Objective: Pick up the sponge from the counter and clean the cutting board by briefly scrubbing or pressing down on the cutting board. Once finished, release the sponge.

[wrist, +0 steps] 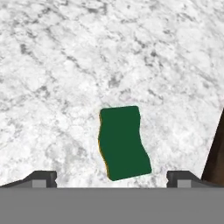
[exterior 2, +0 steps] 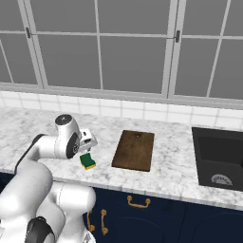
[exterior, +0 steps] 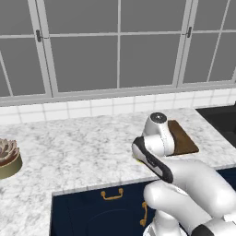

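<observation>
1. The end effector (wrist: 111,178) is being held directly above the sponge (wrist: 124,142), its jaws standing wide apart and empty; the two dark fingertips (wrist: 41,178) are being seen either side of the sponge, so the pose is judged to be a lining-up for a straddling grasp.
2. The sponge is lying flat on the tabletop (wrist: 65,65), green face up, clear of the fingertips and not yet being touched, as far as can be judged. In the right base view the sponge (exterior 2: 87,162) is being seen just below the end effector (exterior 2: 88,144), near the front edge of the tabletop (exterior 2: 175,166) and a little to the left of the board (exterior 2: 134,150).
3. The board is lying flat and apart from the sponge, with bare stone between them; a carry to the right is therefore being called for once the grasp is made.
4. The sponge is being shown as a small block with a slightly wavy outline, a dark green scouring top over a thin yellow layer that is peeping out along one edge; it is likely to give when squeezed.
5. The board is being shown as a thin, dark brown wooden rectangle with visible grain; what may be a small hole near its far edge is too small to be made out for certain.
6. The tabletop is being shown as smooth white-grey marbled stone.
</observation>
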You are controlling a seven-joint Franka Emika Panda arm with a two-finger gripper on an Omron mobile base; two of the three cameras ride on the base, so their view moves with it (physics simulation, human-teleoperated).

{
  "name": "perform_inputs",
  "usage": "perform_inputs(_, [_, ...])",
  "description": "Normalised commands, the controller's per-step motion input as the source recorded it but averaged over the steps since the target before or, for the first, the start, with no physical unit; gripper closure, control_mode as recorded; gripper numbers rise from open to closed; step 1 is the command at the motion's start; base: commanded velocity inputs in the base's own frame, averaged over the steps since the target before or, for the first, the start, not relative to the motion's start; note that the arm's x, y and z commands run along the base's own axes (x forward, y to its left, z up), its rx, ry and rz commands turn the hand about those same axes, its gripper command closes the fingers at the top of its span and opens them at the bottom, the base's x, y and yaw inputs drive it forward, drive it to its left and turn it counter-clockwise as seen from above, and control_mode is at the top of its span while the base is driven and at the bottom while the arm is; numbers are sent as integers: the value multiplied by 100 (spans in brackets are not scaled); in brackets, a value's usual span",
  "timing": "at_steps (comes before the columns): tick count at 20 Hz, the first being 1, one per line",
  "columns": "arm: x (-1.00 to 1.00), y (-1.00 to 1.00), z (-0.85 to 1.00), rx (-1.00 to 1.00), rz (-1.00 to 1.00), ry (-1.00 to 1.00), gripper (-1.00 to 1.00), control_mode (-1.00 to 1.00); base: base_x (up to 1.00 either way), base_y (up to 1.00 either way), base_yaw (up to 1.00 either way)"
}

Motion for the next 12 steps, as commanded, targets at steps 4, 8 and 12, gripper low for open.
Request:
perform_inputs(4, [4, -1, -52, 0, 6, 4, -100, -100, 0, 0, 0])
perform_inputs(8, [0, -7, -47, 0, 4, 8, -100, -100, 0, 0, 0])
perform_inputs(12, [0, -11, -45, 0, 3, 9, -100, -100, 0, 0, 0])
